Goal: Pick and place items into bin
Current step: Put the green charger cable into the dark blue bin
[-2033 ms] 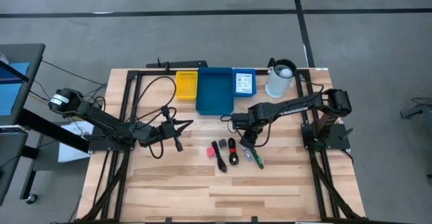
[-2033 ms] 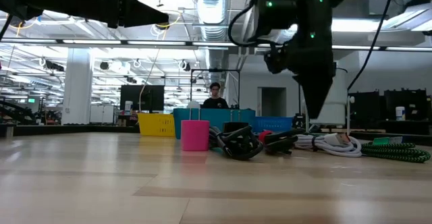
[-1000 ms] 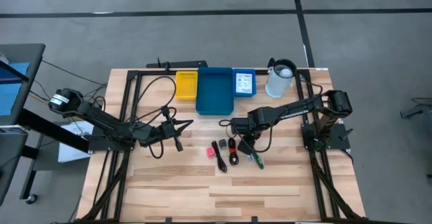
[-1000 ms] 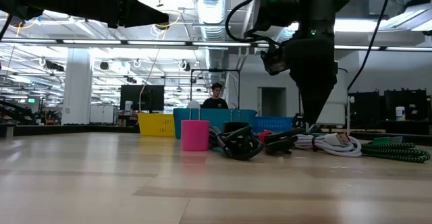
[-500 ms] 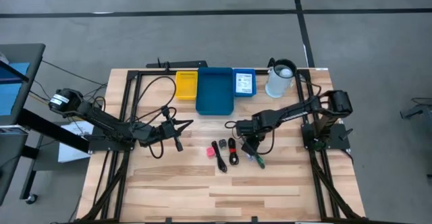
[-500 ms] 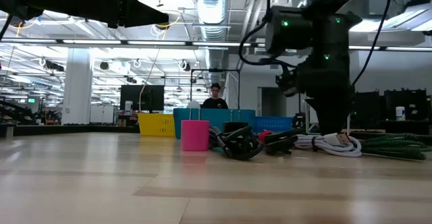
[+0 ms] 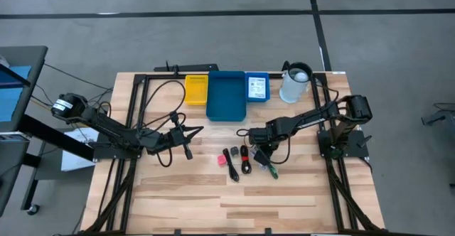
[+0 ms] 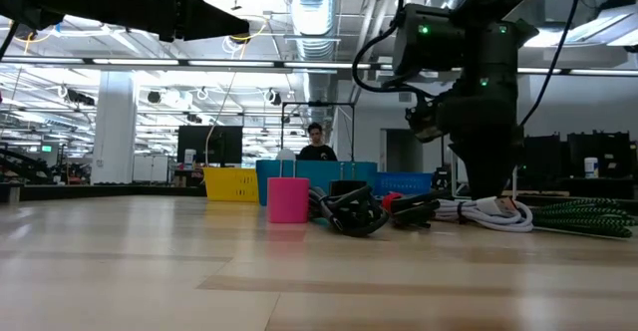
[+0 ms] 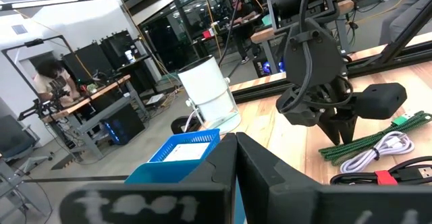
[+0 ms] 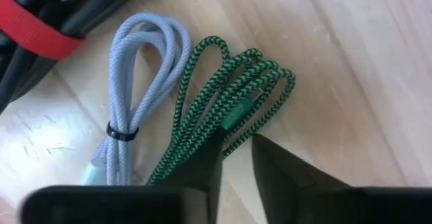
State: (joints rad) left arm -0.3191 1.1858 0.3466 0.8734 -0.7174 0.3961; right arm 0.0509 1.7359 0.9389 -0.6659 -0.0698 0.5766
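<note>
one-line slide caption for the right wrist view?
Right gripper down at the table, fingers straddling a bundled green braided cable beside a tied grey cable.

Green braided cable (image 10: 229,116) flecked with black, beside a pale grey cable (image 10: 131,109) cinched by a black tie. Black cables (image 7: 245,159) banded in red, a pink cube (image 7: 222,161), all on a light wood worktop (image 7: 178,193). Yellow bin (image 7: 196,90), deep blue bin (image 7: 226,95), white jug (image 7: 293,84).

I can't read any words or numbers here. The white packet (image 7: 257,87) in the small blue bin (image 7: 257,75) has dark print on it, but it is too small to make out. Nothing else on the worktop (image 7: 185,193) shows a label or sign.
</note>
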